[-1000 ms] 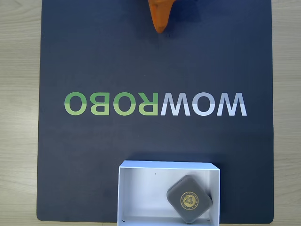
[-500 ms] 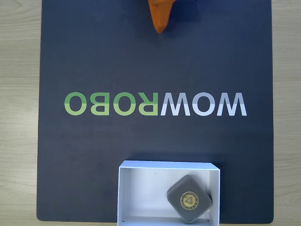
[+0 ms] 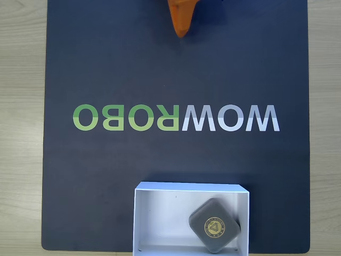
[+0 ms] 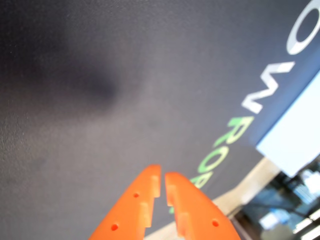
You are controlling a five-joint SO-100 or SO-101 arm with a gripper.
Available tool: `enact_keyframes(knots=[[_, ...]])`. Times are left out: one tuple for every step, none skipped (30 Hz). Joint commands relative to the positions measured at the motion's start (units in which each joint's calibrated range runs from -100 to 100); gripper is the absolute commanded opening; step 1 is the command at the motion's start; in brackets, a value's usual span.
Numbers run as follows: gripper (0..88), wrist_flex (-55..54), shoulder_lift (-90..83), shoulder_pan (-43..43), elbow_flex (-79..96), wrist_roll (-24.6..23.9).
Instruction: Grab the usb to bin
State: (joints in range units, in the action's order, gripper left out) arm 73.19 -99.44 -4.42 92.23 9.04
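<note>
- Nothing has shifted in the last second: the usb [image 3: 214, 224] lies emblem-up inside the bin [image 3: 160, 213].
- The orange gripper [image 4: 162, 181], empty and nearly closed, idles far up the mat [image 3: 106, 64]; the job looks done.

The dark navy rectangular mat [image 3: 176, 69] carries "WOWROBO" upside down in the fixed view: "WOW" in pale grey, "ROBO" in green. In the wrist view, part of that lettering crosses the mat's right side.

1. Fixed view — looks straight down on the dark mat [image 3: 106, 186], its lettering upside down.
2. Wrist view — close, slanted, rather blurred; both share the mat's lettering [image 4: 260, 92], seemingly.
</note>
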Motion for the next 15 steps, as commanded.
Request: enact_keyframes(knots=[[1.0,0.45,0.29,-0.12,0.09,0.21],[1.0,0.45,0.29,-0.12,0.09,0.21],[1.0,0.45,0.29,-0.12,0.09,0.21],[1.0,0.45,0.29,-0.12,0.09,0.21],[1.0,0.45,0.29,-0.12,0.09,0.21],[1.0,0.45,0.29,-0.12,0.09,0.21],[1.0,0.45,0.29,-0.12,0.09,0.21],[1.0,0.45,0.29,-0.12,0.09,0.21],[1.0,0.45,0.29,-0.12,0.09,0.21],[1.0,0.45,0.29,-0.12,0.09,0.21],[1.0,0.45,0.29,-0.12,0.09,0.21],[1.0,0.45,0.29,-0.12,0.09,0.21],[1.0,0.45,0.29,-0.12,0.09,0.21],[1.0,0.45,0.29,-0.12,0.09,0.21],[1.0,0.45,0.29,-0.12,0.09,0.21]])
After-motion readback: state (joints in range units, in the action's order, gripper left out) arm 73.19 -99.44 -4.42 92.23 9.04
